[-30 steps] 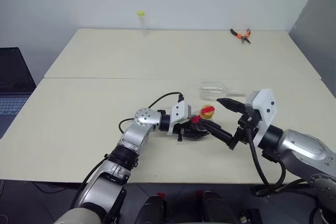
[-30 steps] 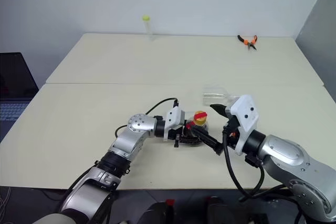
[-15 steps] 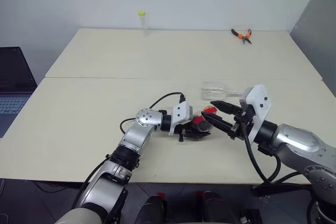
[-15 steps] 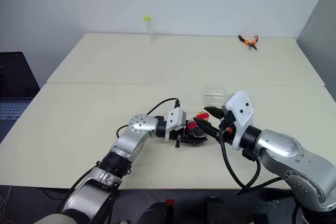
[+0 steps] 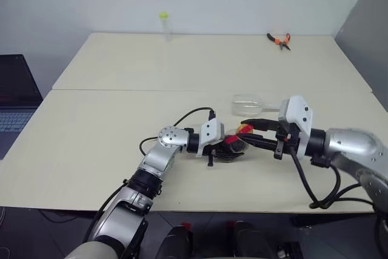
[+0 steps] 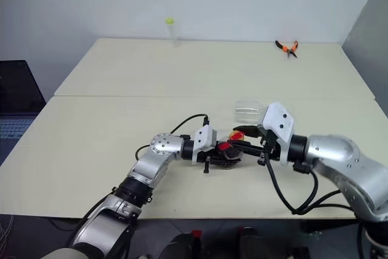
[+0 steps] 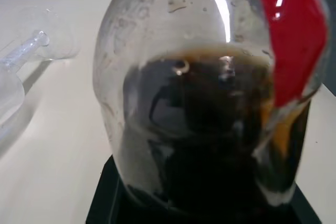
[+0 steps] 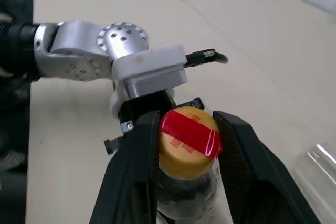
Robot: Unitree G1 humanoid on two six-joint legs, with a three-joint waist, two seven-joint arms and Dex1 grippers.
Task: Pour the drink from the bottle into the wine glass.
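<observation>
Standing upright near the front middle of the table (image 5: 97,125), the bottle (image 5: 233,143) (small, clear, bulbous, red neck label) holds dark drink (image 7: 210,145) in its lower half.

Left gripper (image 5: 225,150): reaches in from the left, fingers narrowed onto the bottle's base, holding it on the tabletop.

Right gripper (image 8: 184,145): comes in from the right, roughly level, its two black fingers narrowed on either side of the yellow cap (image 8: 186,142), pressing or nearly pressing its sides.

Bottle's long axis: vertical, cap uppermost, so the cap lies straight between the right fingers; the likely next step is unscrewing it.

Wine glass (image 5: 248,104): on its side just beyond the bottle, stem pointing right, nearer the right arm (it needs righting before any pour).

Far edge: slim capped tube (image 5: 163,25), left; orange-handled pliers (image 5: 279,40), right.
</observation>
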